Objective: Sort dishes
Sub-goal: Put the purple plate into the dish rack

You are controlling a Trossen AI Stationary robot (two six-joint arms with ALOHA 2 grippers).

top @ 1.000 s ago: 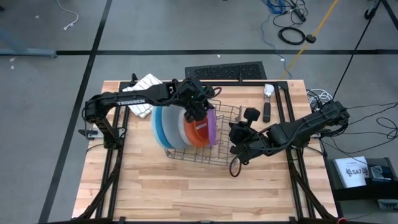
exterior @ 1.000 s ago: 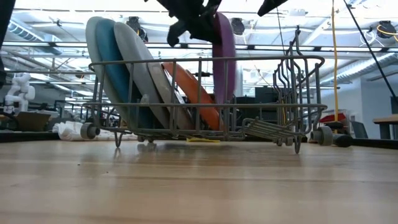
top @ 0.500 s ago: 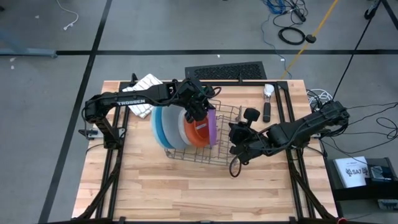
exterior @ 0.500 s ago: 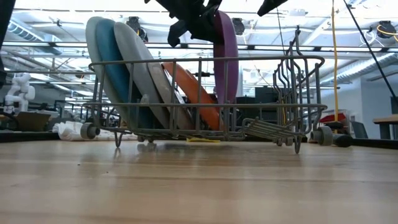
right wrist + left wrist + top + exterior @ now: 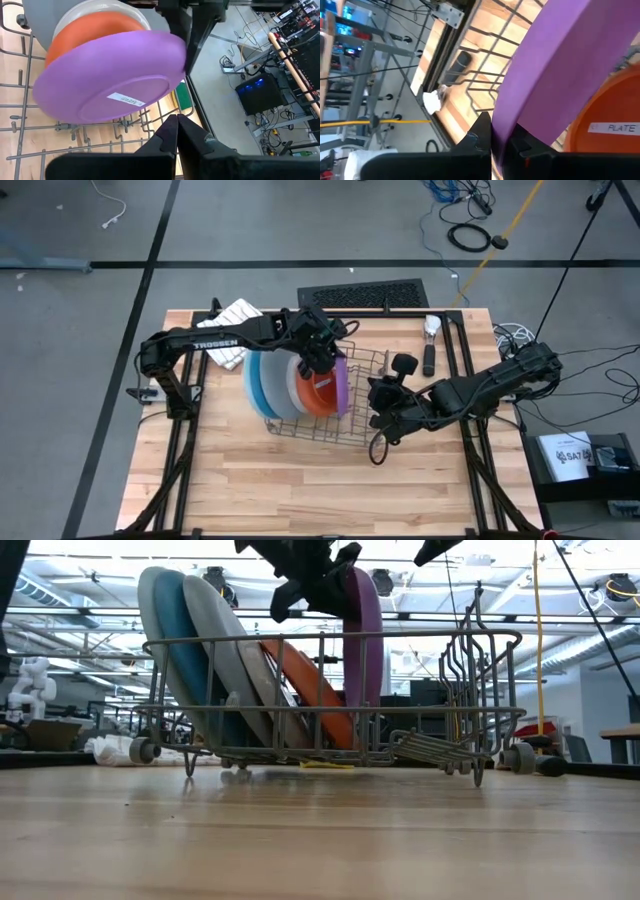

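Six plates standing on edge in the wire rack at the middle of the bench, toward its far edge: light blue plate, darker blue plate and grey plate leaning at the left end, then off-white plate, orange plate, and the purple plate nearly upright beside it.

Left gripper above the rack, fingers clamped on the top rim of the purple plate. Right gripper parked just beside the rack's right end, fingers pressed together on nothing.

Step in hand, by the look of it: seating the purple plate in its slot. Best lowered straight and slowly, rim kept vertical so the bottom edge drops between two wires rather than riding on top of one. Hard to tell from the low view whether the bottom edge already rests on the rack floor, so worth a gentle downward press before letting go. Release only once the plate holds itself; otherwise likely to tip onto the orange plate. Clear withdrawal upward, away from the rack's handle.
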